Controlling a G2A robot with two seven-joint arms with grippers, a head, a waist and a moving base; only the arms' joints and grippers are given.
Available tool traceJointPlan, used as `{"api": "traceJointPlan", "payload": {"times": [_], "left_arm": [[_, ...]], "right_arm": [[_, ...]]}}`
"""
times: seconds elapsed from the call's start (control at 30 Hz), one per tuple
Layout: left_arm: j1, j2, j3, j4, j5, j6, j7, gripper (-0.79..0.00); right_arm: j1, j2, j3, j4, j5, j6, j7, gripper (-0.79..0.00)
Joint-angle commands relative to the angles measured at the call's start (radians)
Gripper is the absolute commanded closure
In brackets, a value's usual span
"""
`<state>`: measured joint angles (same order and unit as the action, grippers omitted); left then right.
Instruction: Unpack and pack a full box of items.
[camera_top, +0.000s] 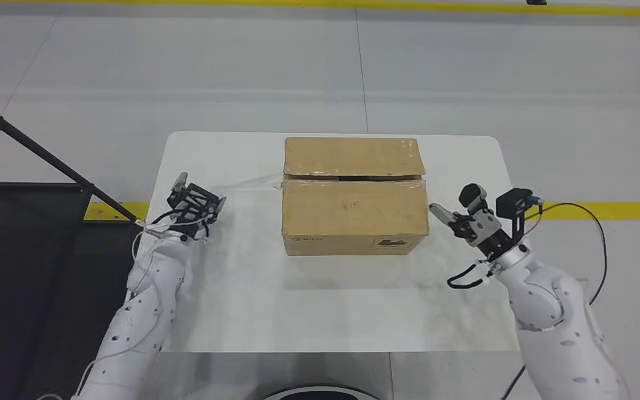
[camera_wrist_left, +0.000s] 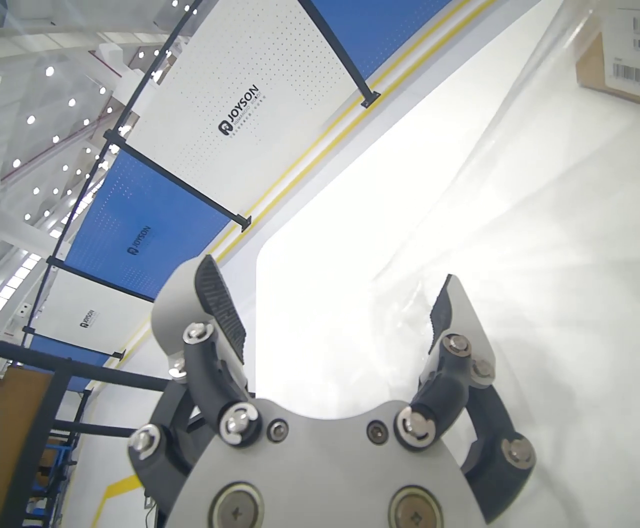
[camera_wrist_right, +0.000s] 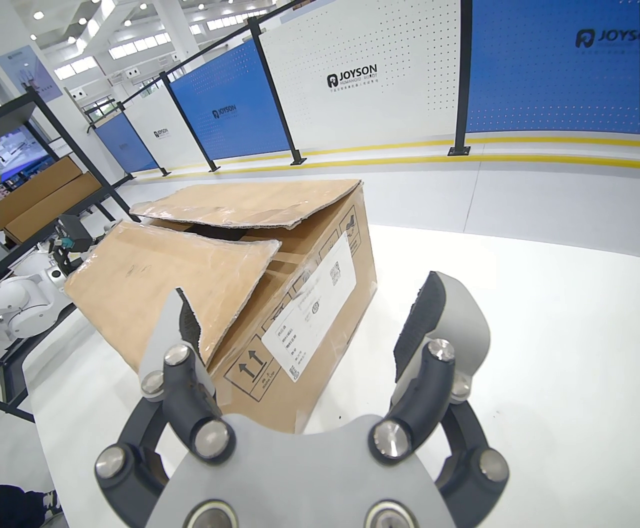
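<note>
While an arm sits on either side of it, the box (camera_top: 352, 196) stands mid-desk, two top flaps down but not flush, with a dark gap between them. Desk (camera_top: 330, 290) is white with rounded corners. Grey floor, yellow floor line (camera_top: 590, 210), blue and white perforated fence panels (camera_wrist_right: 350, 100), and a rack with cartons (camera_wrist_right: 45, 195) off to one side.

Left pincer (camera_top: 200, 192) is near the desk's left edge, well apart from the box, jaws wide, nothing in them. Right pincer (camera_top: 455, 203) is just off the box's right end, jaws also spread wide and empty.

Box contents are hidden under the flaps. Left wrist view cuts the box to one labelled corner. There is a glossy sheen on the desk by the left pincer; can't tell what it is.
</note>
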<state>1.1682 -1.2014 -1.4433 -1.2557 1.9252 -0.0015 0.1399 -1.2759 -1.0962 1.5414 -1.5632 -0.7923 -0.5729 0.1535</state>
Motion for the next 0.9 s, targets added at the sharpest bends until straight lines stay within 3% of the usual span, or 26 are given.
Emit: {"api": "traceJointPlan", "payload": {"times": [0.0,0.2,0.37,0.87], "left_arm": [[-0.041,-0.004,0.020,0.036,0.008,-0.004,-0.009,-0.785],[-0.127,-0.012,0.047,0.124,0.029,0.038,-0.020,-0.785],[-0.150,-0.014,0.025,0.149,-0.001,0.106,0.007,-0.785],[0.023,-0.013,-0.077,0.025,-0.082,0.341,0.099,-0.785]], "right_arm": [[-0.005,0.001,0.007,0.003,0.003,0.000,-0.003,-0.785],[-0.018,0.004,0.023,0.008,0.011,0.001,-0.008,-0.785],[-0.016,0.005,0.027,0.009,0.015,0.002,-0.005,-0.785],[0.024,0.003,-0.011,0.012,0.011,0.000,0.008,-0.785]]}}
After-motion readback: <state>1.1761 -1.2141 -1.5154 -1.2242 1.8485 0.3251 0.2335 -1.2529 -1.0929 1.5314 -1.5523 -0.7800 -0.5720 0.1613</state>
